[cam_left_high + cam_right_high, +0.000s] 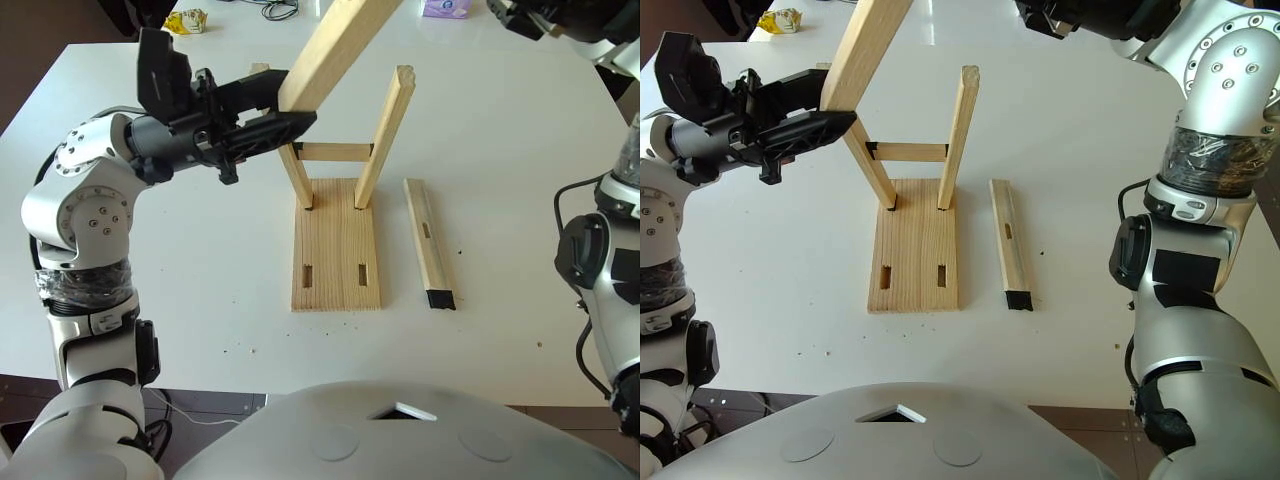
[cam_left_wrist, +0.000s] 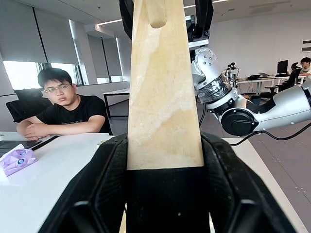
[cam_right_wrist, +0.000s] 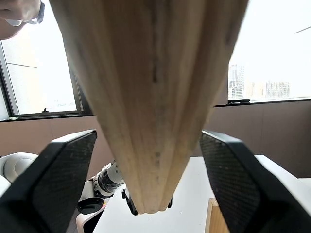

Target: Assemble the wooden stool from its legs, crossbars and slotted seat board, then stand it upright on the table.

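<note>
Seat board (image 1: 335, 250) flat on the bench (image 1: 500, 130), with two standing legs (image 1: 385, 135) in the far slots and a crossbar (image 1: 335, 152) joining them. Near the front edge of the board, two empty slots (image 1: 308, 275). Just beside the board on the right, not touching it, a loose leg (image 1: 428, 240) lying flat. Above the far end of the board, a raised leg (image 1: 340, 45), strongly tilted, clamped firmly at the lower end by the left hand (image 1: 298, 98) and reaching at the upper end to the right hand (image 3: 153, 184). Cannot tell whether pressing on the wood there or only surrounding it.

Probably the step in hand: seating the raised leg in one of the empty slots. To do it well, first bring the leg upright. Then carry it forward over the slot, passing well clear of the standing legs, seemingly only pushed in and easy to tip with a light knock. Turn the side notch, if present, toward the neighbouring slot, ready for the next crossbar. Grip a little higher with the left hand, to leave the lower end free to enter. Lower straight, without twisting, and press only once seated square in the slot. Take care also against sliding of the board on the smooth bench.
</note>
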